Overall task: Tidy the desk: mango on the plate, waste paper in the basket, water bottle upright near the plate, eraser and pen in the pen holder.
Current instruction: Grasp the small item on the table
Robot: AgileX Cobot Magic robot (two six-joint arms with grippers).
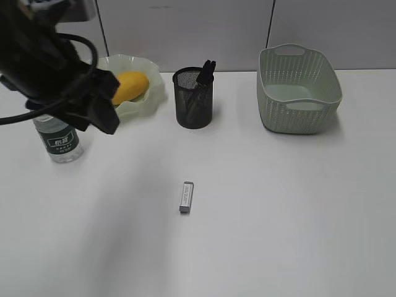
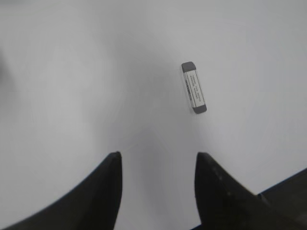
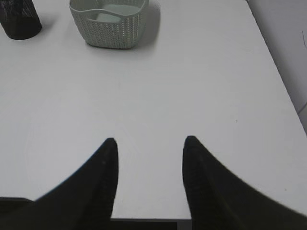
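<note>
Eraser sleeve print unreadable; L gripper, R gripper jaws spread.

We see our left gripper hanging empty over the desk, its jaws apart, the eraser lying flat well beyond them.

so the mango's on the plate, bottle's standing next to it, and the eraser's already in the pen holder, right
Not quite. The mango is on the plate and the bottle stands beside it, but the eraser lies on the desk, apart from the pen holder, as the exterior view shows.
</note>
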